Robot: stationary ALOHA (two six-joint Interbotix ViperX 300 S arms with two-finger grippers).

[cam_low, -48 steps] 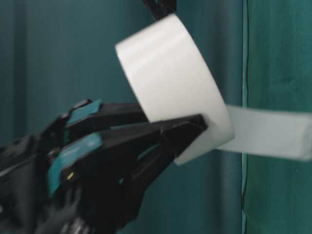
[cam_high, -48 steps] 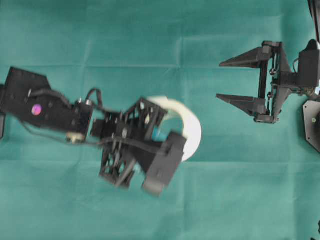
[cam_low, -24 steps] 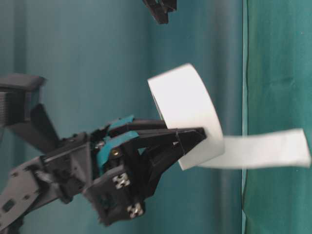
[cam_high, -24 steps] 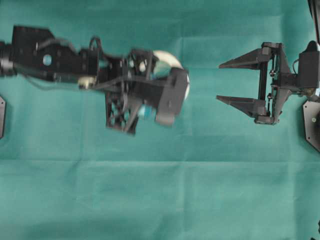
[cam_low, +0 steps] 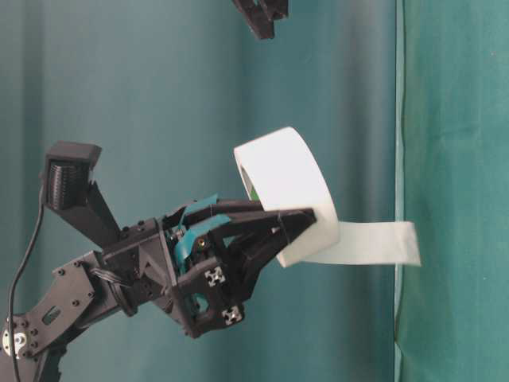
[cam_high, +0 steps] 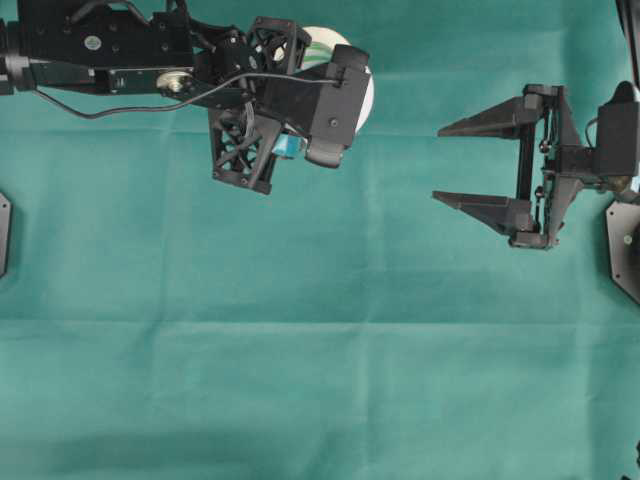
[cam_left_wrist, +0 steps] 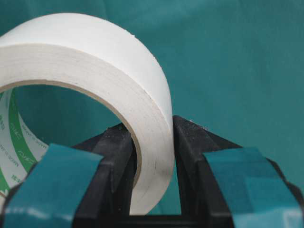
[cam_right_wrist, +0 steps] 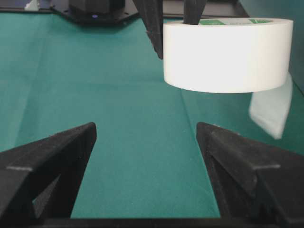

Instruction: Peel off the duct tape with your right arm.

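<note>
The duct tape (cam_low: 280, 181), a white roll with a green-printed core, hangs roughly flat in the air. My left gripper (cam_left_wrist: 152, 129) is shut on its wall, one finger inside the ring and one outside. A loose white strip (cam_low: 374, 245) trails from the side of the roll. From overhead the roll (cam_high: 366, 92) is mostly hidden under the left wrist at the top of the cloth. On the right side, my right gripper (cam_high: 438, 162) stands open and empty, its pointed fingers aimed left. In the right wrist view the roll (cam_right_wrist: 228, 54) and strip (cam_right_wrist: 273, 110) float ahead and to the right of the right gripper (cam_right_wrist: 146, 128).
A green cloth (cam_high: 320, 380) covers the table, with fold lines across it. A black base plate (cam_high: 625, 250) sits at the right edge and another (cam_high: 3, 235) at the left edge. The right gripper's fingertips (cam_low: 258, 20) show at the top of the table-level view.
The left arm has swung the roll from mid-table toward the top of the overhead view and straightened out. The strip hangs shorter in the table-level view. The right arm has not moved.
</note>
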